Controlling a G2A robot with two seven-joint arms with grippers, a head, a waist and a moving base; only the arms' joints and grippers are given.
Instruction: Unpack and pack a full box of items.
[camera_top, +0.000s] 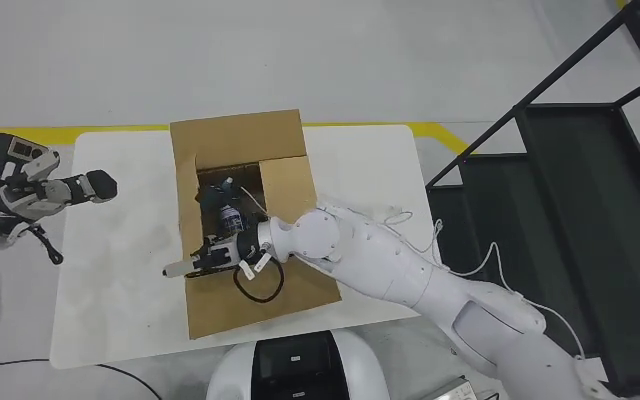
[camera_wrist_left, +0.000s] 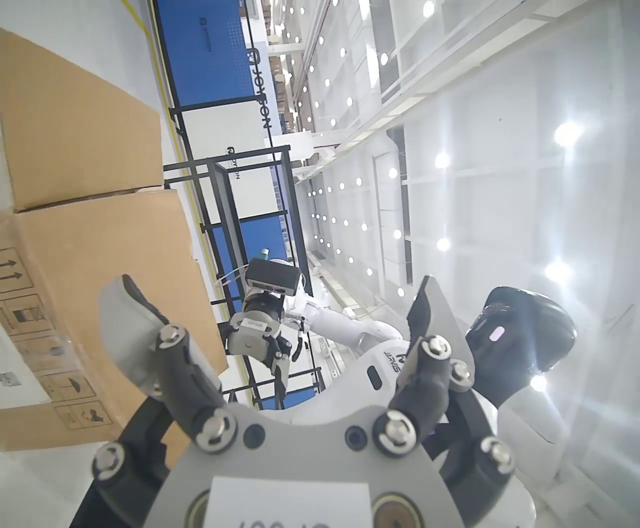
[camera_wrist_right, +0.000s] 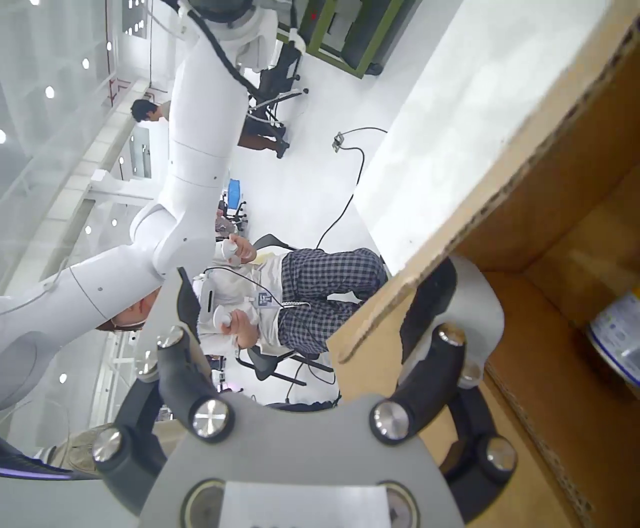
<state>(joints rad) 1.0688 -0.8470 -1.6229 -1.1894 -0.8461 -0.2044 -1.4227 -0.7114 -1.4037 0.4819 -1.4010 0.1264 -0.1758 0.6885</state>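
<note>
both grippers are spread wide, holding nothing: right gripper straddles the cardboard box wall, left gripper hovers aside. unpacking seems underway; next, reach the bottle inside.

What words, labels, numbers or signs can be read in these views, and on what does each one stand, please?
Brown cardboard box, side panel: no words, only handling pictograms, among them a pair of arrows and an umbrella; the others are too small to tell.
Blue and white wall panels: brand lettering, turned sideways, left unquoted.
Blue-labelled white container inside the box: print too blurred to read.
</note>
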